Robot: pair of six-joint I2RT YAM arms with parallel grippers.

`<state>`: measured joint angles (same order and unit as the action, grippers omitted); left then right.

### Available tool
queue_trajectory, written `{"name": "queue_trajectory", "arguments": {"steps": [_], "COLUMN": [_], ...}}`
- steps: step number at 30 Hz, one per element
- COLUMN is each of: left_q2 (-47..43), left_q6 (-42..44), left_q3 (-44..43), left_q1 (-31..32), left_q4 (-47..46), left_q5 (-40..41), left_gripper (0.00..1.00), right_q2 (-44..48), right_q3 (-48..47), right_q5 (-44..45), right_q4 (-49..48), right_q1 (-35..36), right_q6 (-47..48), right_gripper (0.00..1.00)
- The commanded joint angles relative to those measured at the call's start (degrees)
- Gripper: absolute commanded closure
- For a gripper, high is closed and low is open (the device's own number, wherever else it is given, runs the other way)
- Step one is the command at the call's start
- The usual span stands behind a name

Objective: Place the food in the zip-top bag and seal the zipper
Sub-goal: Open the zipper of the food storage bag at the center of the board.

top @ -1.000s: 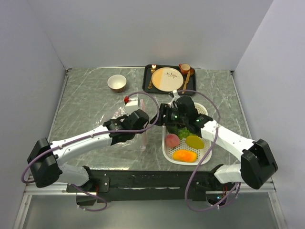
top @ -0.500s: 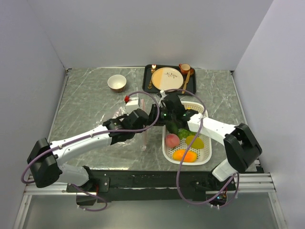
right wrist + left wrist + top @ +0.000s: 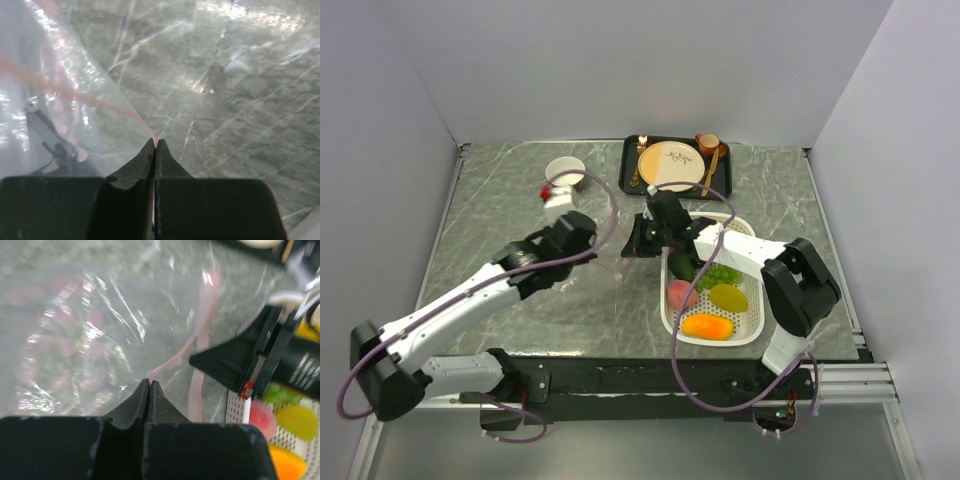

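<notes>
Nearest, the fruit (image 3: 707, 326) lay in the white basket (image 3: 756, 312) on the right. Just left of it, the left gripper (image 3: 150, 385) and right gripper (image 3: 155, 145) were each clenched on the pink strip (image 3: 206, 310) of the clear bag (image 3: 90, 325), which was stretched between them. Farther back sat a bowl (image 3: 565, 172) and a tray (image 3: 626, 180) with a plate (image 3: 670, 165).

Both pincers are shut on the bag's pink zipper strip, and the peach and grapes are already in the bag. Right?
The left pincer and right pincer do grip the zipper, but the peach and grapes lie in the white basket; the top view shows it.
</notes>
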<state>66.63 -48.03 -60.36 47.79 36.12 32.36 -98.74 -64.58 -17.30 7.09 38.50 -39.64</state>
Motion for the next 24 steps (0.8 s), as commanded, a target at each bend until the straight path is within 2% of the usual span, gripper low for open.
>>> {"name": "queue_trajectory", "arguments": {"steps": [1, 7, 8, 10, 13, 14, 16, 19, 24], "left_q2": [-4.3, -0.6, 0.7, 1.5, 2.1, 2.3, 2.5, 2.8, 2.5], "left_q6": [3.8, 7.0, 7.2, 7.8, 9.0, 9.0, 9.3, 9.8, 11.6], "left_q3": [-4.9, -8.8, -9.3, -9.6, -8.3, -8.0, -7.1, -5.5, -3.0], "left_q1": [-5.8, -8.7, -8.8, -8.7, -8.8, -8.7, -8.7, -8.7, -8.7], "left_q4": [3.7, 5.4, 6.2, 5.9, 3.6, 3.3, 1.9, 0.7, -0.9], "left_q5": [-0.9, -2.7, -2.9, -4.0, -6.9, -7.5, -9.1, -10.1, -12.0], "left_gripper": [0.99, 0.99, 0.99, 0.99, 0.99, 0.99, 0.99, 0.99, 0.99], "right_q2": [-1.9, -1.0, -0.8, 1.7, 7.5, 9.2, 14.0, 20.2, 28.8], "right_q3": [-4.2, -6.9, -7.5, -7.5, -5.4, -4.2, -3.1, 0.1, 8.3], "right_q5": [4.4, 6.1, 6.5, 8.1, 10.5, 13.5, 17.2, 24.9, 35.8], "right_q4": [3.6, 6.3, 7.1, 8.4, 8.6, 8.9, 11.8, 15.7, 21.9], "right_q1": [0.6, 1.4, 1.4, 1.5, 1.4, 1.5, 1.4, 1.2, 0.6], "right_q6": [-1.7, -1.0, -0.2, 1.0, 1.7, 1.8, 1.8, 1.5, -3.5], "right_gripper": [1.0, 1.0, 0.96, 0.86, 0.62, 0.48, 0.31, 0.21, 0.14]}}
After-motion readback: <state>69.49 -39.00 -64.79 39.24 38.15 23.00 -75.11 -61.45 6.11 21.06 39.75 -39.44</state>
